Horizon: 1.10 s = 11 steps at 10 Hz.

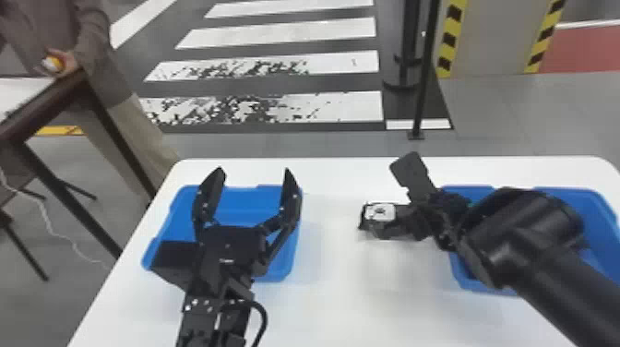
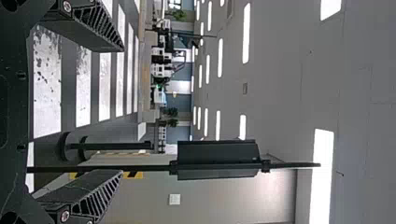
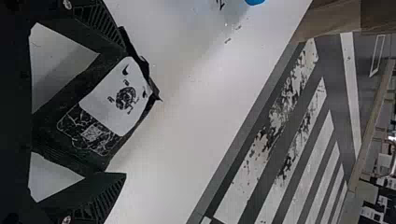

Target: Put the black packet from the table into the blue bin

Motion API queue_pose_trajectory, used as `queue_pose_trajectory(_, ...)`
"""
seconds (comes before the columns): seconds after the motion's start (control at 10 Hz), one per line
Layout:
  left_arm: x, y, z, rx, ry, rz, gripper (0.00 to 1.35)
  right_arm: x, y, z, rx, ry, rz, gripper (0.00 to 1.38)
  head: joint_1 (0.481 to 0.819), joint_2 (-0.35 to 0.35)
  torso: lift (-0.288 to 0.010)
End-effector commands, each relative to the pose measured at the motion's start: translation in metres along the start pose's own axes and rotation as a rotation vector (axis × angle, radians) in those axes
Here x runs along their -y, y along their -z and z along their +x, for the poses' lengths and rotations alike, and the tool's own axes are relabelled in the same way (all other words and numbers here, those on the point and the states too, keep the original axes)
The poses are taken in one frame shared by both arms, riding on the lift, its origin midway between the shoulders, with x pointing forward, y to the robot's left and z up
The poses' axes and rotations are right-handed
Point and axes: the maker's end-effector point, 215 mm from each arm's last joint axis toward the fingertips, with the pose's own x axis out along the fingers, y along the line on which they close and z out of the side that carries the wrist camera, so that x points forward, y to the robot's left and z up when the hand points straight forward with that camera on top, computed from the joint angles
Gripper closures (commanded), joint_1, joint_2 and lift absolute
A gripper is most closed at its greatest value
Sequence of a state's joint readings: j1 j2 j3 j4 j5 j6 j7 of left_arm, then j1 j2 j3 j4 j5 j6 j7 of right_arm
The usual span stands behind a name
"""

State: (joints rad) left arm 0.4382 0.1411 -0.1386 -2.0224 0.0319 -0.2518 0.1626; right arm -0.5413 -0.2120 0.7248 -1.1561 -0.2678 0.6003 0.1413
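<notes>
Item, far left: blue bin (image 1: 240, 203), standing on the white table (image 1: 332, 300) beneath the left gripper (image 1: 253, 171).

Item, left arm (image 1: 214, 318): coming in from the head view's bottom edge, extending forward over that bin. Its gripper is pointing away from the robot, the two flat black fingers standing wide apart, holding nothing.

Item, centre: black packet (image 1: 380, 212), bearing a white label, showing at tabletop level between the two bins; whether it is resting on the table cannot be told. It is sitting at an angle between the fingers of the right gripper (image 1: 390, 194).

Item, right arm (image 1: 558, 277): entering at the head view's lower right, reaching inward across the second blue bin (image 1: 595, 207), the gripper turning its fingers toward the left bin. In the right wrist view these fingers are standing widely parted, one on either side of the packet, and are not closing the gap; whether either is touching its edges cannot be told.

Item, far right: the second bin, standing on the table, partly hiding under the right arm.
</notes>
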Motion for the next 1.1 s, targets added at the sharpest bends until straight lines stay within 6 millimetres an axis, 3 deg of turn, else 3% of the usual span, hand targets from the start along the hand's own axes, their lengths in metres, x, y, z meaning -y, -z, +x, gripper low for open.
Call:
queue_pose_trajectory(0.0, 0.002, 0.0, 0.001, 0.003, 0.004, -0.002, 0.09, 0.0, 0.013, 0.003, -0.029, -0.005, 0.008, 0.06, 0.695, 0.161, -0.11)
queue_pose_trajectory(0.4, 0.008, 0.003, 0.005, 0.004, 0.012, -0.009, 0.09, 0.0, 0.016, 0.007, -0.029, -0.025, 0.022, 0.09, 0.695, 0.148, -0.11)
queue_pose_trajectory(0.5, 0.007, 0.003, 0.005, 0.006, 0.012, -0.009, 0.09, -0.001, 0.02, 0.008, -0.038, -0.029, 0.024, 0.2, 0.695, 0.147, -0.11)
queue_pose_trajectory(0.6, 0.007, 0.003, 0.005, 0.006, 0.011, -0.01, 0.09, -0.002, 0.022, 0.008, -0.043, -0.034, 0.032, 0.49, 0.695, 0.145, -0.11)
queue_pose_trajectory(0.7, 0.007, 0.004, 0.005, 0.003, 0.011, -0.011, 0.09, -0.003, 0.024, 0.009, -0.047, -0.036, 0.04, 0.67, 0.695, 0.145, -0.11)
queue_pose_trajectory(0.8, 0.006, 0.004, 0.005, 0.004, 0.01, -0.009, 0.09, -0.005, 0.022, 0.008, -0.044, -0.041, 0.046, 0.74, 0.695, 0.145, -0.11)
queue_pose_trajectory(0.9, 0.006, 0.004, 0.005, 0.004, 0.01, -0.009, 0.09, -0.009, 0.023, 0.009, -0.043, -0.051, 0.063, 0.9, 0.695, 0.146, -0.11)
queue_pose_trajectory(1.0, 0.006, 0.003, 0.005, 0.006, 0.01, -0.01, 0.09, -0.009, 0.026, 0.008, -0.053, -0.05, 0.067, 0.89, 0.695, 0.148, -0.11)
